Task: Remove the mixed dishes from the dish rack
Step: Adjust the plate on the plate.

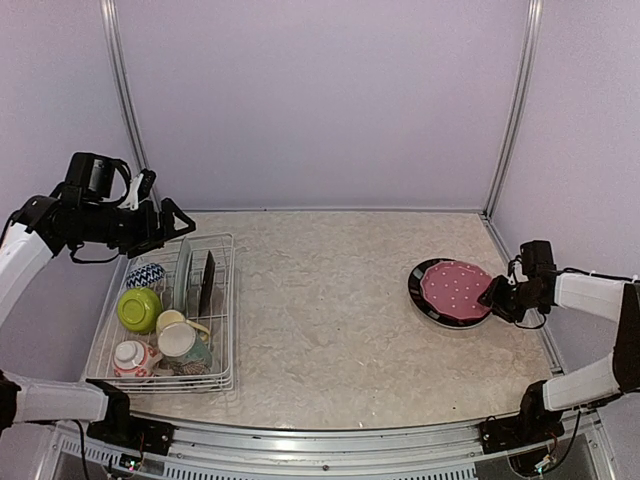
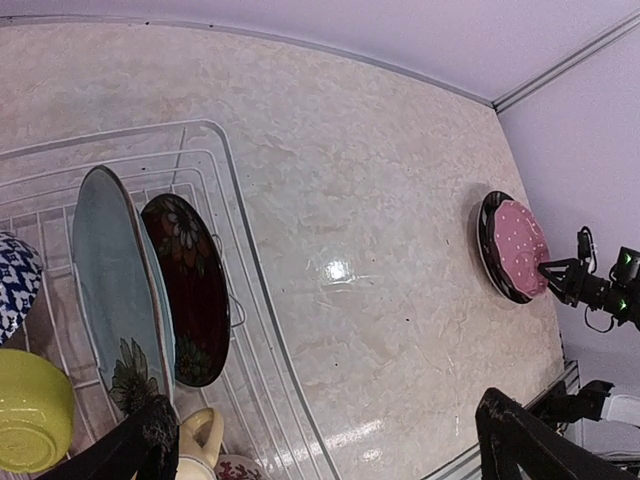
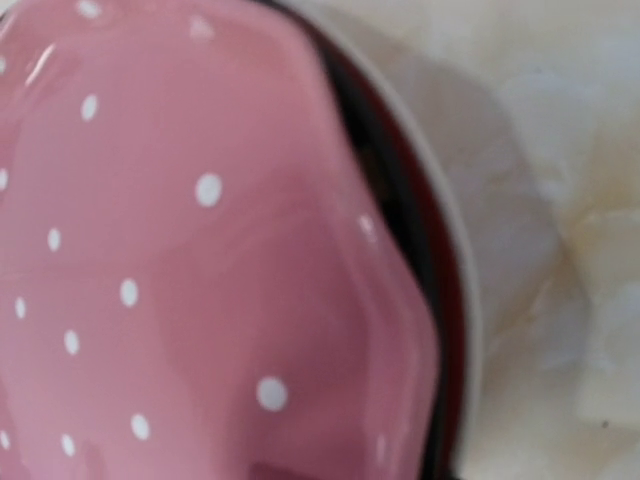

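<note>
The white wire dish rack [image 1: 226, 300] stands at the left. It holds a pale teal plate [image 2: 105, 270] and a dark red floral plate [image 2: 190, 290] upright in the slots. A lime-green bowl [image 1: 139, 308], a blue-white patterned bowl [image 1: 147, 274], a yellow mug [image 1: 172, 320] and a red-white patterned piece [image 1: 130, 357] also sit in it. My left gripper [image 1: 168, 222] hovers open above the rack's back end, holding nothing. A pink dotted plate [image 1: 455, 287] lies on a black-rimmed plate [image 1: 418, 290] at the right. My right gripper [image 1: 492, 297] is at their right edge; its fingers are half open.
Lilac walls with metal corner posts [image 1: 505, 120] close in the marbled table [image 1: 330, 310]. The right wall runs close behind the right arm. A metal rail [image 1: 330, 440] lines the near edge, with both arm bases on it.
</note>
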### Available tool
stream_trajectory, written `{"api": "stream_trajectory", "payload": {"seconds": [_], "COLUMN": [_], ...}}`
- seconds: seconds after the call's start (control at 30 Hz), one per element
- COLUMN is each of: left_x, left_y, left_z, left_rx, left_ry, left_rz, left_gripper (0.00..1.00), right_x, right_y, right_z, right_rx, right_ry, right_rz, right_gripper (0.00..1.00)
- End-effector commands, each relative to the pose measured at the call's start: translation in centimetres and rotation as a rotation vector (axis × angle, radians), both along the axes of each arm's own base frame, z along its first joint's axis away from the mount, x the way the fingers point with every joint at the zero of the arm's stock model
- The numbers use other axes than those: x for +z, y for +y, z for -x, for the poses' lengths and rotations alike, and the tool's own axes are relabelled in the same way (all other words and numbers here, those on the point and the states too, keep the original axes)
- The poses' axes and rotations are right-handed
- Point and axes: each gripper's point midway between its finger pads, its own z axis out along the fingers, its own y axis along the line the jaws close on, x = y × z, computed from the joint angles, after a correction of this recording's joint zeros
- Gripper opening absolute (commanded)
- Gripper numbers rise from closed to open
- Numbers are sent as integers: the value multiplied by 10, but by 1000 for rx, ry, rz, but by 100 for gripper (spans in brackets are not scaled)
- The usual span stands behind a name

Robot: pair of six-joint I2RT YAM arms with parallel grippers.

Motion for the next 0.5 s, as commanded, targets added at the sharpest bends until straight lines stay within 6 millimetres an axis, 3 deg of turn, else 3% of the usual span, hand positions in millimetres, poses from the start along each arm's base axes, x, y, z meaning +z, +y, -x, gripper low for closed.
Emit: {"api": "stream_trajectory", "payload": {"seconds": [0.0,0.07,0.2,0.47], "left_x": [-8,-9,-19,-46], "left_y": [2,3,12,31], "left_z": [1,1,-1,-7], "left_rx": [8,11,41,122], "left_ry": [35,30,52,157], "left_rz": [0,-8,-56,-73], "left_gripper": [99,99,99,99], "right_x": [7,12,16,10], "right_y": [-5,-7,-3,12], "right_z": [4,6,2,-12], "right_rx": [-10,-14,-3,38], "right_ry": [-3,-11,-32,-55], "right_rz": [54,65,50,-16], "right_gripper": [57,63,64,43]}}
